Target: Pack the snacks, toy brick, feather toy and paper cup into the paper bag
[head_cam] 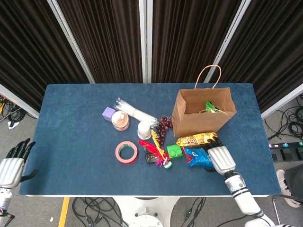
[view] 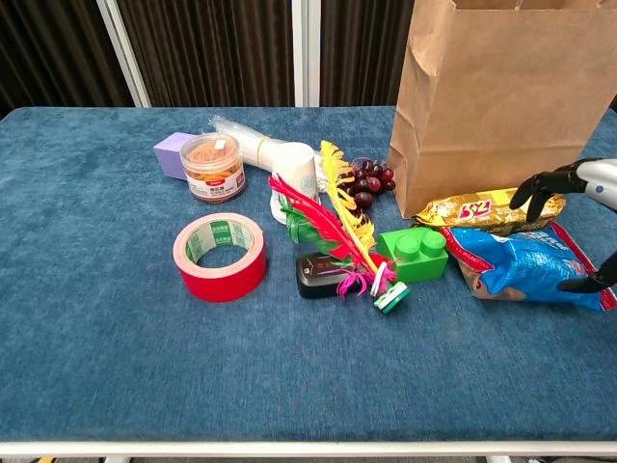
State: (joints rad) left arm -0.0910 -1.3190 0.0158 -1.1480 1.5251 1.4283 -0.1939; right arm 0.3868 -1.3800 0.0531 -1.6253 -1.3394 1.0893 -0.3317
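- The left hand hangs off the table's near-left edge, fingers spread, holding nothing.
- The paper cup, feather toy and toy brick lie mid-table.
- The upright paper bag holds something green.
- The right hand arches, fingers apart, over the blue snack, beside the gold snack.
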